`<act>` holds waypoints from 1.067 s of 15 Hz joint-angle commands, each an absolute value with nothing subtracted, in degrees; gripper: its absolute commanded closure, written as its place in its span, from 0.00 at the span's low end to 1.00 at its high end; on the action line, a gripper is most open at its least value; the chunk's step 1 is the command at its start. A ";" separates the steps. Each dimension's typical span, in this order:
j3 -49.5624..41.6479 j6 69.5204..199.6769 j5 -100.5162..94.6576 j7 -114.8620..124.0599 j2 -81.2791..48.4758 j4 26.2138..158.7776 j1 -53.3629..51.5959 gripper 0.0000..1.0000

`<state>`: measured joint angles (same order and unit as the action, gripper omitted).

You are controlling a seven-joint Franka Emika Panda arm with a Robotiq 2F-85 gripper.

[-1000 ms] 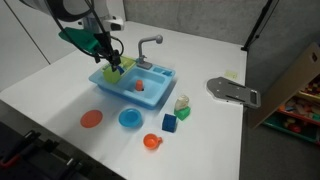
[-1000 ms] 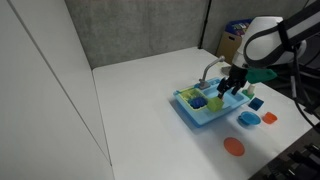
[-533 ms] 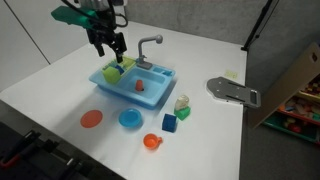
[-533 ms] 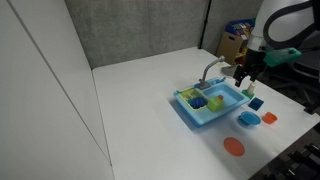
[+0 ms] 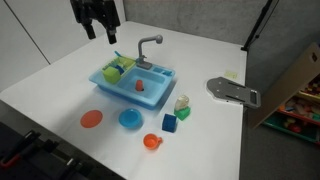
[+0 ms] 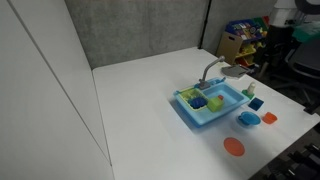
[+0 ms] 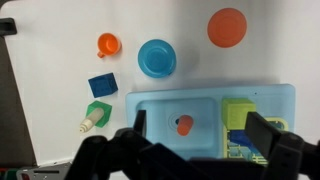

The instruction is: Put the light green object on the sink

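The hand (image 5: 100,32) hangs empty, fingers apart, above the light green object (image 5: 113,70), apparently resting on the sink's (image 5: 125,93) side rack.

Cut off by the top edge in both exterior views: the arm (image 5: 95,5), just above the gripper (image 5: 100,30). Lost against the cluttered shelves (image 6: 240,35) in an exterior view: the gripper itself. Dark and blurred across the bottom of the wrist view: the fingers (image 7: 137,128), covering the near rim of the sink (image 7: 160,105), which is also cropped by the bottom edge. Large enough to tell in shape in the wrist view: the light green object (image 5: 114,70) and the orange piece (image 7: 184,123) in the basin. Clipped by the left edge: a grey piece (image 7: 5,27).
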<state>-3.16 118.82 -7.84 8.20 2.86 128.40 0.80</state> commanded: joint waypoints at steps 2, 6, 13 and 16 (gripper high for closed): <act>-2.71 112.16 -6.67 5.96 10.35 128.37 1.39 0.00; -2.90 107.36 -4.58 3.58 14.31 126.52 1.26 0.00; -2.53 106.39 -3.51 3.41 16.55 126.49 1.46 0.00; -2.50 106.41 -3.52 3.42 16.26 126.65 1.44 0.00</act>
